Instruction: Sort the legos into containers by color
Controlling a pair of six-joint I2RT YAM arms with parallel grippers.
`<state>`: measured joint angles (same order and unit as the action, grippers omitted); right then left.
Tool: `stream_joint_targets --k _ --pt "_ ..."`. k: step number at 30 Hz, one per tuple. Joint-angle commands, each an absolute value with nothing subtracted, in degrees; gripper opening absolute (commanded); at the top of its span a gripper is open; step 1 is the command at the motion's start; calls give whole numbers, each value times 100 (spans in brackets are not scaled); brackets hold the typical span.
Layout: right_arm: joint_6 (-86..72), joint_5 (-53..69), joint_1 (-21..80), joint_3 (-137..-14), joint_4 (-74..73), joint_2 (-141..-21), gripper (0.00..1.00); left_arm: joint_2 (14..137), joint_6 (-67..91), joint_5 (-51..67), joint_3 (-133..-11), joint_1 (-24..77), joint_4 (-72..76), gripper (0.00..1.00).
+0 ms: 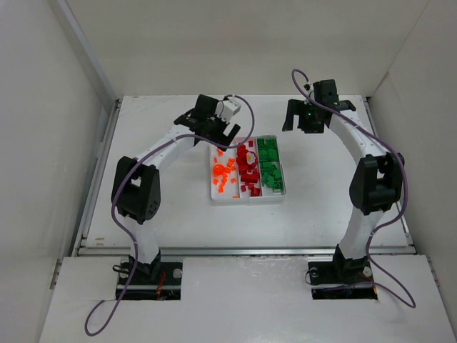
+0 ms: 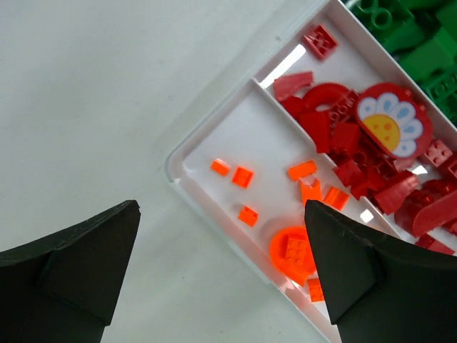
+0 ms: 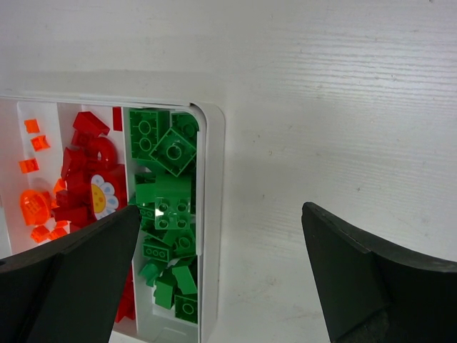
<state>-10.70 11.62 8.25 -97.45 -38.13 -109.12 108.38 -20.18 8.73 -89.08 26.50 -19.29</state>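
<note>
Orange first: the orange legos (image 2: 243, 176) lie thinly scattered in the left-hand compartment (image 2: 239, 136) of the white tray (image 1: 246, 201), with one round orange piece (image 2: 293, 251) among the small tiles. Next door, the middle compartment (image 2: 282, 68) is packed with dark red legos (image 2: 335, 132). On top of that heap sits a round flower piece (image 2: 389, 121), white petals around a yellow centre. The right-hand compartment (image 3: 202, 236) is full of green legos (image 3: 166, 196), crowded close against the outer wall. Every colour keeps to its own lane, as far as these views show. The tray sits flat in the middle of the white table (image 1: 328, 193), between the two arms.

Now the left end effector (image 2: 221, 207): it hangs over the far corner of the tray on the orange side, jaws spread wide, released, nothing between them. Its right finger (image 2: 357, 271) covers part of the orange compartment in the wrist view; whether it touches the tray I cannot tell.

The right end effector (image 3: 220, 209) is likewise wide open and empty. It is poised above bare table just off the tray's far green-side corner, touching nothing that I can see.
</note>
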Motion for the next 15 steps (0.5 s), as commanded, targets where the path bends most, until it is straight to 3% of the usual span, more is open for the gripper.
stream_joint_targets --k 1,9,15 --pt "-1037 1230 853 -9853 -3551 -10591 100 10354 -1427 730 -9158 2287 -1653 100" --pt "-1283 1477 28 -9905 -3499 -10591 100 10283 -28 -1228 -9105 468 -1449 100" --pt "-1494 459 -632 -9782 -3498 -10284 100 10143 202 -1819 -8869 -692 -1433 100"
